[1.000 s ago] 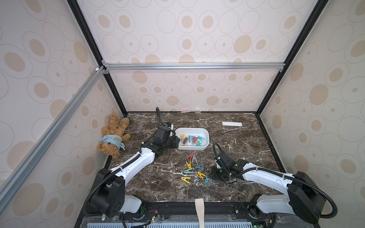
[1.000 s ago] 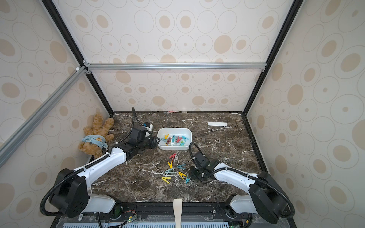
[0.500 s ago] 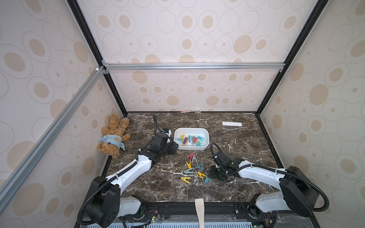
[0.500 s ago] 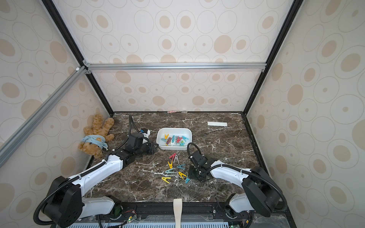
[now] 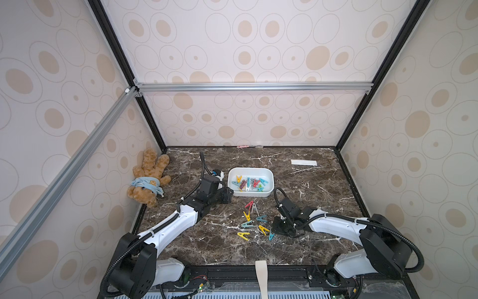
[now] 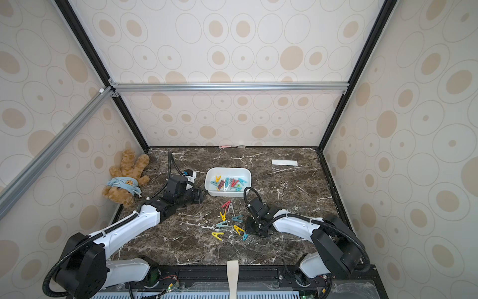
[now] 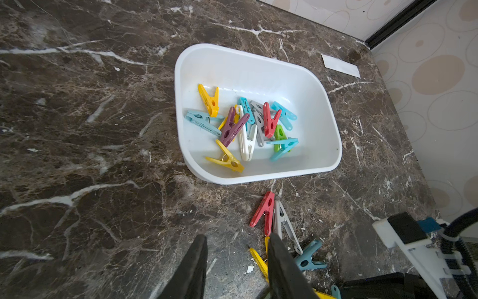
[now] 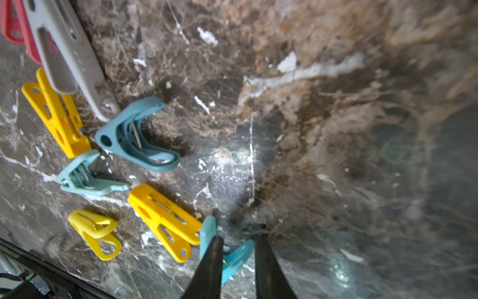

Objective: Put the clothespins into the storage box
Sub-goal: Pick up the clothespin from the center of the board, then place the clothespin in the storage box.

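About 12 clothespins (image 7: 245, 126) lie in the storage box (image 7: 258, 64) on the bench (image 7: 103, 129), 8 loose clothespins (image 5: 247, 224) lie just in front of it, the right claw (image 8: 238, 234) straddles 1 blue clothespin (image 8: 232, 256) with narrowed jaws, grip not discernible, and the left claw (image 7: 238, 236) hangs part-open and empty beside the box.

1. Brown teddy bear (image 5: 146, 181) with a blue cloth round it, lying far-left by the wall.
2. White paper strip (image 5: 303, 162), flat on the marble tabletop (image 5: 318, 207), far-right.
3. Small pink item (image 5: 243, 146) against the back wall, too small to identify.
4. Beige strap (image 5: 261, 277) at the front edge.
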Robot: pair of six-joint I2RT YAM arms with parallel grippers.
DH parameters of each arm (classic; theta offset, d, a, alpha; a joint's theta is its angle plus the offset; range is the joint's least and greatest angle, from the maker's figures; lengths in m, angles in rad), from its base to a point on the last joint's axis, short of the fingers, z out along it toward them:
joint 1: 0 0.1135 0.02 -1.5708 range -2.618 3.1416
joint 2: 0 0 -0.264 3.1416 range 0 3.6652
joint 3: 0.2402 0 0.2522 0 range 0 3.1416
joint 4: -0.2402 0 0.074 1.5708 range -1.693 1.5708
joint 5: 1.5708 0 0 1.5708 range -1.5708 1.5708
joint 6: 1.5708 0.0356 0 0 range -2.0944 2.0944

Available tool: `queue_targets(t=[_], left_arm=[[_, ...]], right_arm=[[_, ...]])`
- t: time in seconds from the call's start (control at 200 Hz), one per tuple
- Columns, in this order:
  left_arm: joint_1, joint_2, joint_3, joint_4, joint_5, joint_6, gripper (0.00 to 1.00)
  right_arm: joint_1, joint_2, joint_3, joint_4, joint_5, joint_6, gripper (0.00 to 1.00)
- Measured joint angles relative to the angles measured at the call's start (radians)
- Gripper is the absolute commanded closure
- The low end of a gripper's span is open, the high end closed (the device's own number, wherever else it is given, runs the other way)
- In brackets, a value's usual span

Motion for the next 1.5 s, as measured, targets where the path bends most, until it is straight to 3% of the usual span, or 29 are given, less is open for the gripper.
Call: queue_targets(t=[0.56,0.89,1.16,1.496], left_arm=[[0.0,-0.018,0.0,-0.027,-0.02,-0.001,0.61],[0.0,-0.085,-0.045,-0.067,-0.041,-0.046,0.61],[0.0,-0.16,-0.095,-0.151,-0.085,-0.093,0.61],[0.0,-0.181,-0.079,-0.254,-0.135,-0.095,0.6]], right_arm=[[0.001,-0.011,0.036,-0.068,0.035,-0.074,1.0],[-0.041,-0.072,0.306,-0.181,0.061,-0.234,1.0],[-0.194,0.215,0.695,-0.179,-0.014,-0.445,1.0],[-0.216,0.545,0.968,-0.179,0.011,-0.586,1.0]])
